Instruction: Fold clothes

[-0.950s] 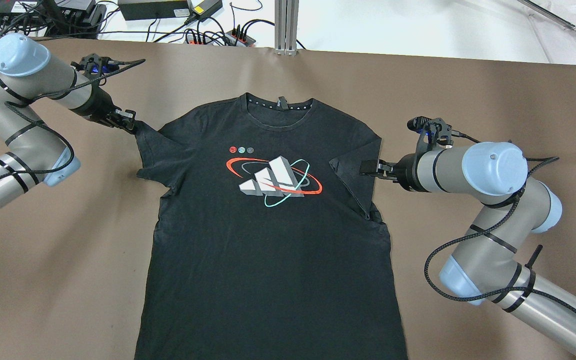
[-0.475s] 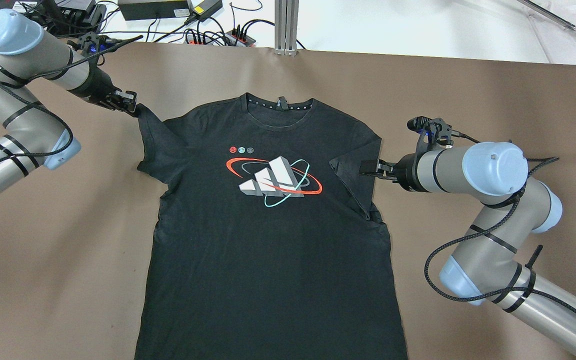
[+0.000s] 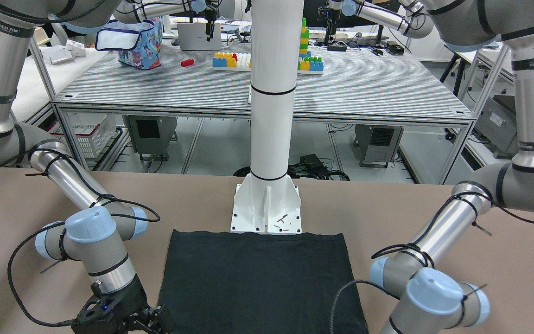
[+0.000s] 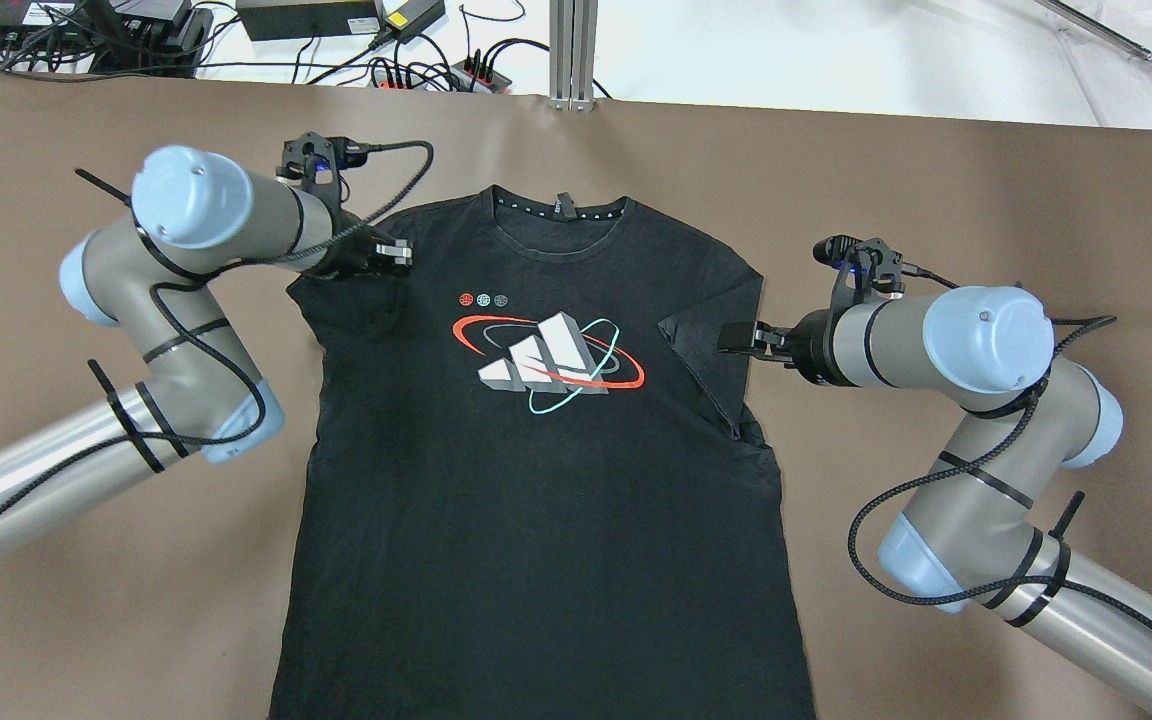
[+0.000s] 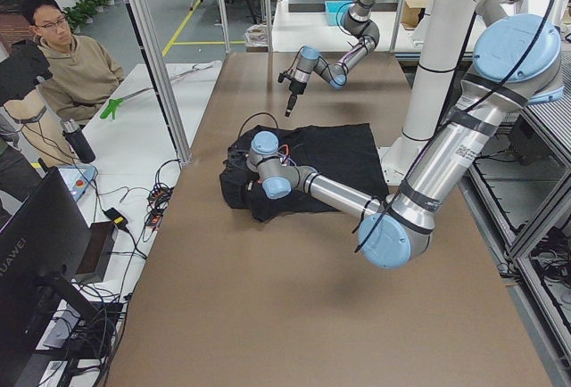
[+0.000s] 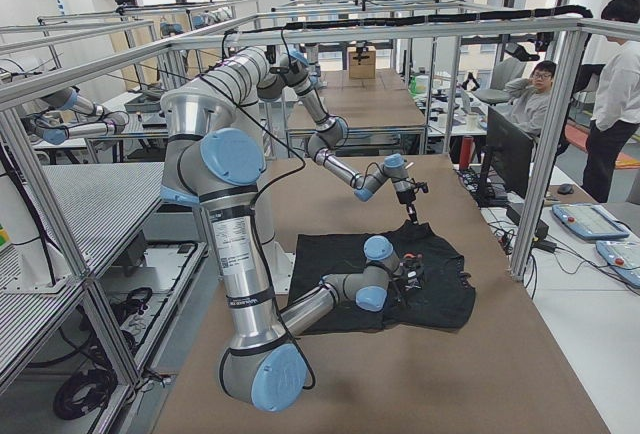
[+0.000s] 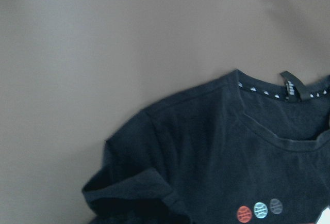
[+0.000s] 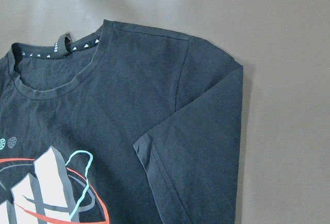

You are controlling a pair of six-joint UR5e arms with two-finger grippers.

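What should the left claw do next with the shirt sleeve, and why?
Probably keep hold, bring it in over the shirt and lower it, then let go. The left claw sits over the T-shirt near its shoulder, and still holds up the left sleeve, only partway folded in, unlike the right sleeve beside the right claw. With both sleeves in, the body fold likely comes next.

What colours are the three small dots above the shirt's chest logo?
The dots are red, teal, grey; clearest in the left wrist view.
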